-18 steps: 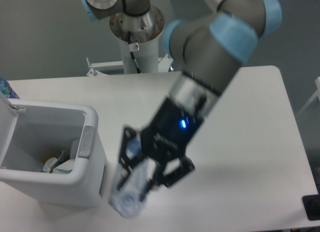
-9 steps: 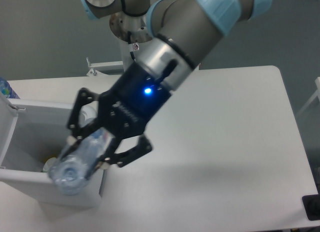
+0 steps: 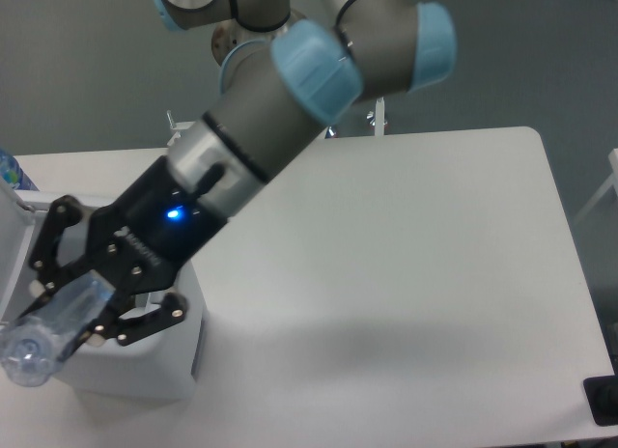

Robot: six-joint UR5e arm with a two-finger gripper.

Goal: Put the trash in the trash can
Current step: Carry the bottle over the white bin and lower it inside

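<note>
We have the tool (image 3: pixel 82 298) clamped on the crushed clear bottle (image 3: pixel 53 332), fingers pinching its upper body, base end hanging toward the camera at the lower left.

Change over the last second: the tool was out over the bare counter (image 3: pixel 406 303) to the right of the trash can (image 3: pixel 179 351) with the bottle dangling there. Half a second ago it was crossing the can's right wall. Now it sits over the can's opening, and the arm hides most of the bin, so only the right front corner and a bit of the lid edge at far left are visible. Grip looks unchanged through the swing; no slip we can make out.

Our read: transport is basically done and release is next. One concern is that the bottle's lower end seems to project past the near rim toward the front left, so dropping here might clip the edge. We can't confirm depth from this single view. The wrapper isn't visible now.

The dark blue bottle (image 3: pixel 12 170) sits at the far left edge, untouched.
</note>
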